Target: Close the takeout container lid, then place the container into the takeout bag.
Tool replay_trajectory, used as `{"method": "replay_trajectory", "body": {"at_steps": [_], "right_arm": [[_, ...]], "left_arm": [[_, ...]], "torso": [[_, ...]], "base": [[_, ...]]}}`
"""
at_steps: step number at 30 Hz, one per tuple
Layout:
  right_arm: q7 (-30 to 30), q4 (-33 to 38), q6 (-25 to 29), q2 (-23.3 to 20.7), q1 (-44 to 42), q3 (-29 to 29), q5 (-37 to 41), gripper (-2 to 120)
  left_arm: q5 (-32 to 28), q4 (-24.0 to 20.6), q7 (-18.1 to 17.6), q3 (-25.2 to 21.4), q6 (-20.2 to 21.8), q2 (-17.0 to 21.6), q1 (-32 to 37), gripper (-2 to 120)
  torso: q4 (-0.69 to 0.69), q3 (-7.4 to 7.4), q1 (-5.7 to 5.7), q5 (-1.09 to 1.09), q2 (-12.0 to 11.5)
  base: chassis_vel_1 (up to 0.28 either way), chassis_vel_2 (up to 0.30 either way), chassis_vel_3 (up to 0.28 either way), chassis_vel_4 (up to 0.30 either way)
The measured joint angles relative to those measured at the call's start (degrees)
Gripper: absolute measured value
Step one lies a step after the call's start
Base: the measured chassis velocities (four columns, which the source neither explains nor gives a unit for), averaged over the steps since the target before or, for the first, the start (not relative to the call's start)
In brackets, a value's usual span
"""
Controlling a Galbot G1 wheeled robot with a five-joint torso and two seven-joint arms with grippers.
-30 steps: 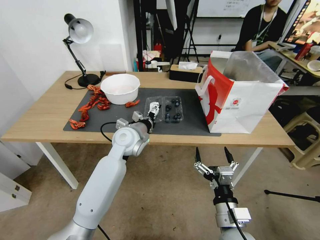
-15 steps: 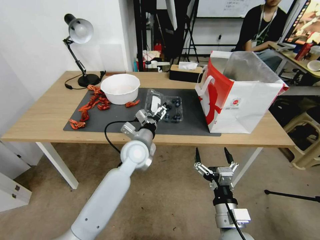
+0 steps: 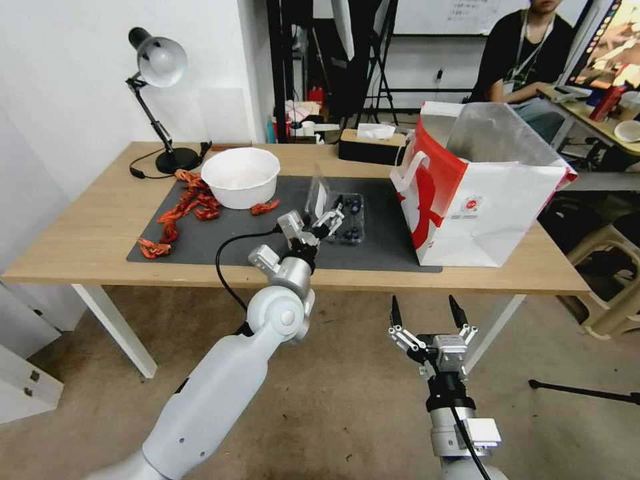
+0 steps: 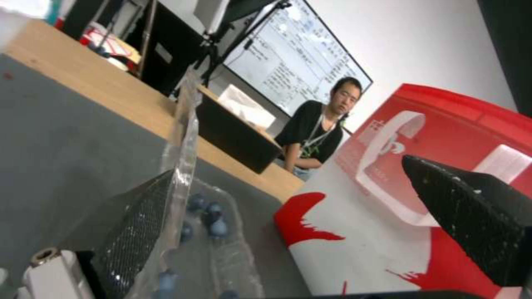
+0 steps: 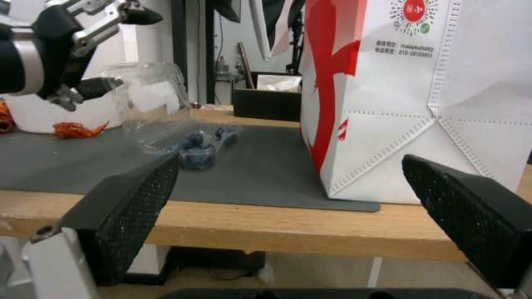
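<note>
The takeout container (image 3: 348, 225) lies on the dark mat with blueberries (image 4: 213, 216) in its clear base (image 5: 194, 143). Its lid (image 3: 319, 193) stands nearly upright on the hinge, and the white label shows on the lid (image 5: 149, 95). My left gripper (image 3: 320, 223) is open at the lid's outer side; one finger pad (image 4: 139, 220) lies against the lid (image 4: 185, 137). In the right wrist view the left gripper (image 5: 130, 50) straddles the lid's edge. The takeout bag (image 3: 480, 193) stands open just right of the container. My right gripper (image 3: 427, 310) is held open in front of the table's front edge.
A white bowl (image 3: 241, 177) and red food pieces (image 3: 190, 203) sit at the left of the mat (image 3: 220, 233). A desk lamp (image 3: 157, 67) and a tissue box (image 3: 370, 143) stand at the back of the table (image 3: 100, 247).
The lid has swung from lying flat to nearly upright. My left gripper rose with it. The right arm has stayed still.
</note>
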Motion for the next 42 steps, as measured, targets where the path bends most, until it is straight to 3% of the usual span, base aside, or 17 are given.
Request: {"method": "replay_trajectory", "body": {"at_steps": [3, 12, 19, 24, 34, 37, 42], "right_arm": [[0.0, 0.0, 0.0, 0.03, 0.02, 0.0, -0.02, 100], [0.0, -0.08, 0.13, 0.02, -0.09, 0.26, -0.08, 100], [0.0, -0.14, 0.14, 0.15, 0.21, 0.12, -0.12, 100], [0.0, -0.16, 0.03, 0.14, 0.33, 0.1, -0.11, 100], [0.0, -0.11, -0.23, 0.14, 0.51, -0.02, -0.05, 100], [0.0, 0.12, -0.6, 0.04, 0.83, -0.06, 0.58, 100], [0.05, 0.77, -1.54, -0.37, 1.63, 0.11, 2.48, 100]], "left_arm": [[-1.35, 0.2, 0.01, 0.62, 0.0, 0.01, -0.92, 100], [-13.01, -1.36, -2.93, 1.55, 1.47, -0.62, -3.96, 100], [-26.31, -0.65, -9.0, 0.83, 3.92, -2.33, -6.31, 99], [-30.64, 0.89, -11.43, 0.36, 4.49, -3.15, -7.14, 96], [-34.54, 3.65, -15.61, 0.22, 5.26, -3.64, -7.88, 62], [-32.3, 4.12, -15.88, 1.29, 5.66, -3.42, -7.64, 47], [-28.77, 4.2, -16.08, 2.9, 6.54, -2.85, -7.48, 32]], "torso": [[0.0, 0.0, 0.0, 0.0, 0.0], [0.0, 0.0, 0.0, 0.0, 0.0], [0.0, 0.0, 0.0, 0.0, 0.0], [0.0, 0.0, 0.0, 0.0, 0.0], [0.0, 0.0, 0.0, 0.0, -0.01], [0.0, 0.0, 0.0, 0.0, -0.01], [0.0, 0.0, 0.0, 0.0, -0.01]], "base": [[0.0, 0.0, 0.0, 0.0], [0.0, 0.0, 0.0, 0.0], [0.0, 0.0, 0.0, 0.0], [0.0, 0.0, 0.0, 0.0], [0.0, 0.0, 0.0, 0.0], [0.0, 0.0, 0.0, 0.0], [0.0, 0.0, 0.0, 0.0]]}}
